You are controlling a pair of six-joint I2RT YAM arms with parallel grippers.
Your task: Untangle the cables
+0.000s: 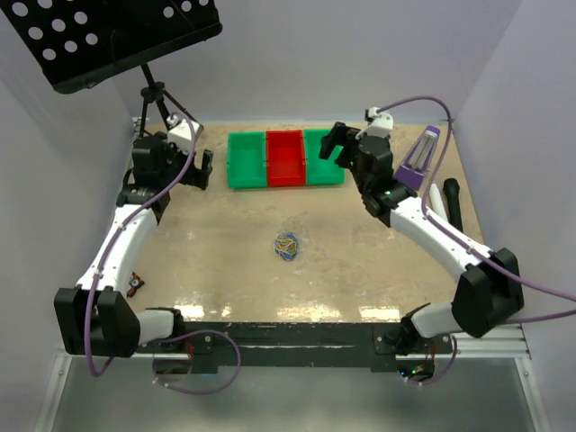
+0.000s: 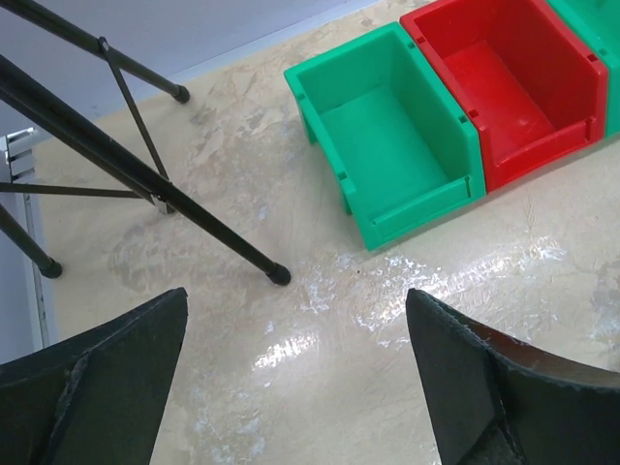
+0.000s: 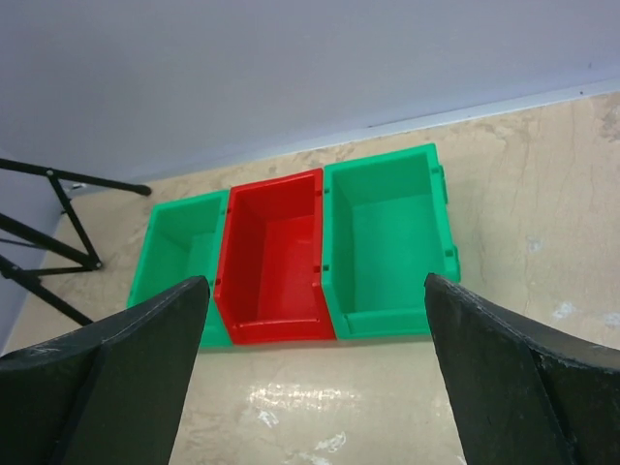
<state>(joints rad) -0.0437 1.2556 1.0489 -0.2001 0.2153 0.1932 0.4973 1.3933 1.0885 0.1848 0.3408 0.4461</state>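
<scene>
The cables (image 1: 288,245) lie in one small tangled bundle of blue, yellow and white threads on the middle of the table, seen only in the top view. My left gripper (image 1: 203,168) is open and empty at the far left, by the left green bin, far from the bundle. In its wrist view its fingers (image 2: 116,373) stand wide apart over bare table. My right gripper (image 1: 335,144) is open and empty at the far right of the bins. Its fingers (image 3: 504,378) frame the bins. Neither wrist view shows the cables.
Three bins stand in a row at the back: green (image 1: 246,160), red (image 1: 285,157), green (image 1: 321,155), all empty in the wrist views. A black stand's tripod legs (image 2: 165,199) reach onto the table at back left. A black handle (image 1: 453,200) and a purple-white tool (image 1: 420,157) lie at right.
</scene>
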